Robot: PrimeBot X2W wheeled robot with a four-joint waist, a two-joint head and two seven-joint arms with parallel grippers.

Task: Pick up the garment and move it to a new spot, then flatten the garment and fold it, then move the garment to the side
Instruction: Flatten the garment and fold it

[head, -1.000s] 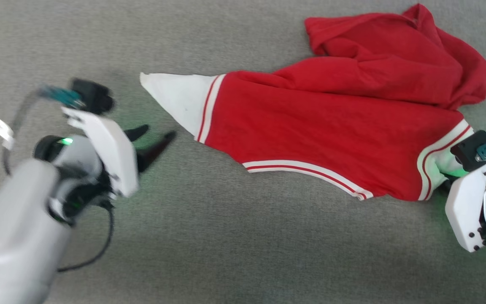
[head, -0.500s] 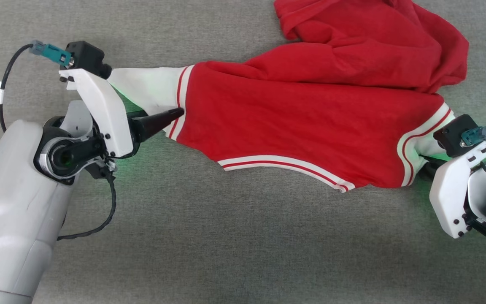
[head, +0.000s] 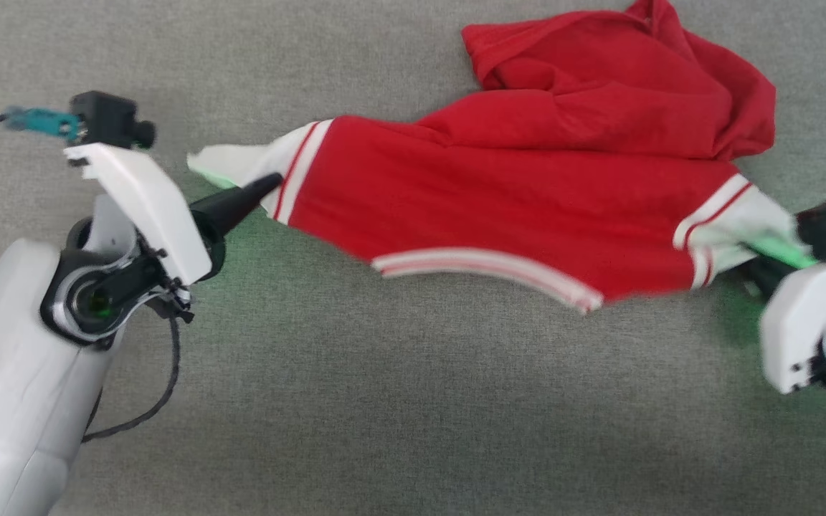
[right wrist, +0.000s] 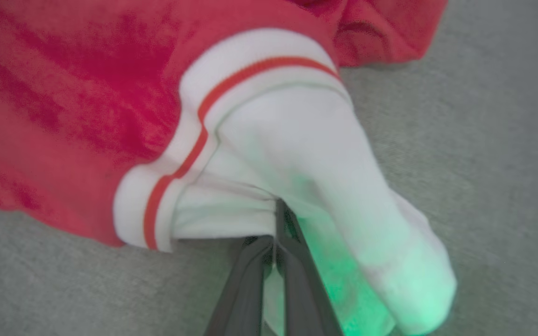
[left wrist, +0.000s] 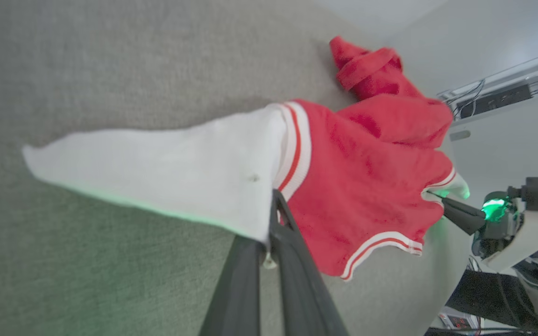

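Both left gripper (left wrist: pixel 273 200) and right gripper (right wrist: pixel 277 207) jaws clamped the garment's (head: pixel 499 193) white sleeve ends; worktop (head: pixel 413 416) spread wide beyond its hem.

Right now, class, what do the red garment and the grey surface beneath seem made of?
The garment: soft matte knit cloth, perhaps cotton fleece; it drapes and creases, with ribbed-looking striped trim. The grey surface: matte woven fabric or felt, judging by its fine flecked texture.

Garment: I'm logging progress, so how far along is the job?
Done: the left hand and right hand are shut on the garment's white sleeve ends. In hand: it spans between them, far part bunched. Left: flattening, folding, moving aside.
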